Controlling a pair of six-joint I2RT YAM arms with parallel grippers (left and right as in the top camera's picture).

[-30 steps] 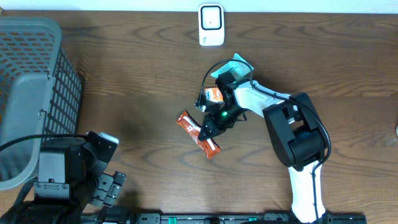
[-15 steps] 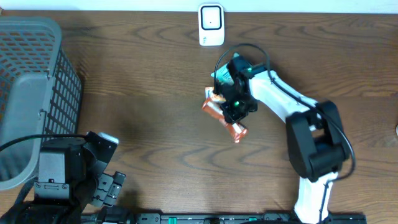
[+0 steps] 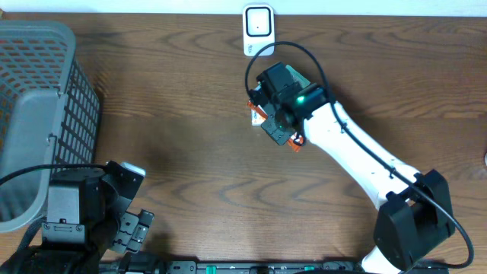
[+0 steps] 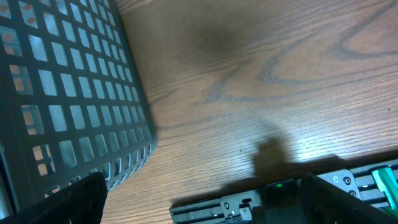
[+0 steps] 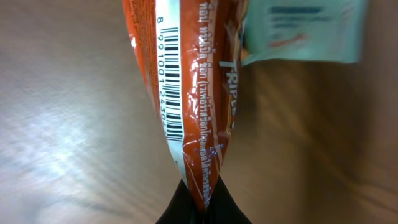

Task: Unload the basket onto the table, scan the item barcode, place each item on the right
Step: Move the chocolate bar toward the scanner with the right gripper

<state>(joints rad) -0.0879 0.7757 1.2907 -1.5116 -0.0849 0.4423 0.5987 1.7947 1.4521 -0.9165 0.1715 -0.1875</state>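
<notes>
orange wrapper clamped at one crimped end in right jaws, long axis extending away from them, barcode facing wrist camera, held near scanner. left jaws apart. basket contents unclear.

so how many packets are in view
3: an orange snack bar in the right jaws, a pale teal packet and a small orange-and-white one on the table behind it. The arm may hide more.

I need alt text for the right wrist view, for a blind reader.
An orange snack wrapper, pinched at its end by the dark claw, fills the middle, its barcode facing the camera. A pale packet is at the upper right, with the wooden table behind.
</notes>
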